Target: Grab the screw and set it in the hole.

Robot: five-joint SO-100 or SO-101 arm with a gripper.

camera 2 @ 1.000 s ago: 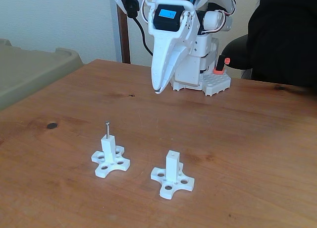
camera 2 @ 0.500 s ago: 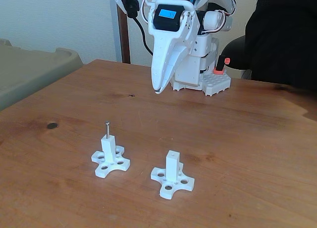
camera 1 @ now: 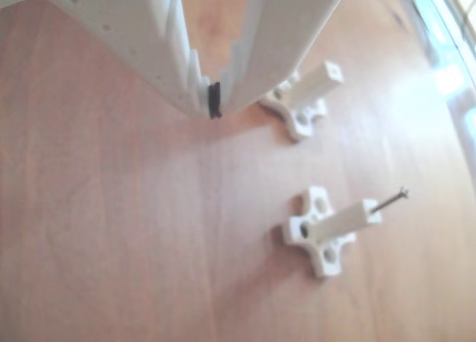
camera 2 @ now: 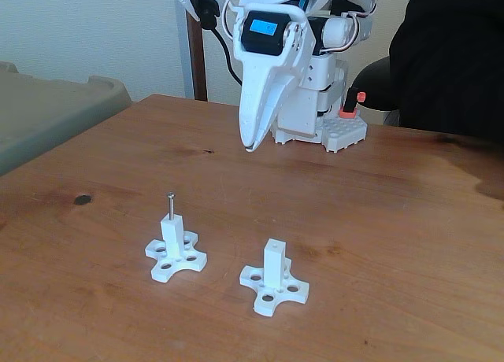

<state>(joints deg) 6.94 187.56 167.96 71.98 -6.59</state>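
Almost still since before, the claw (camera 2: 250, 147) hangs pinched together, empty, above the surface (camera 2: 378, 220). Well apart from it, the screw (camera 2: 170, 205) stands upright in the left post's hole (camera 2: 171, 218); a second fixture (camera 2: 273, 279) sits beside.

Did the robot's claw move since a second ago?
Barely: the gripper kept almost the same place against the white base block behind it, staying shut and empty.

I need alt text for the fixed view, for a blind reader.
A thin dark metal screw stands upright in the left white cross-based post; the right post's hole is empty. The white gripper hangs shut behind, above the wooden table.
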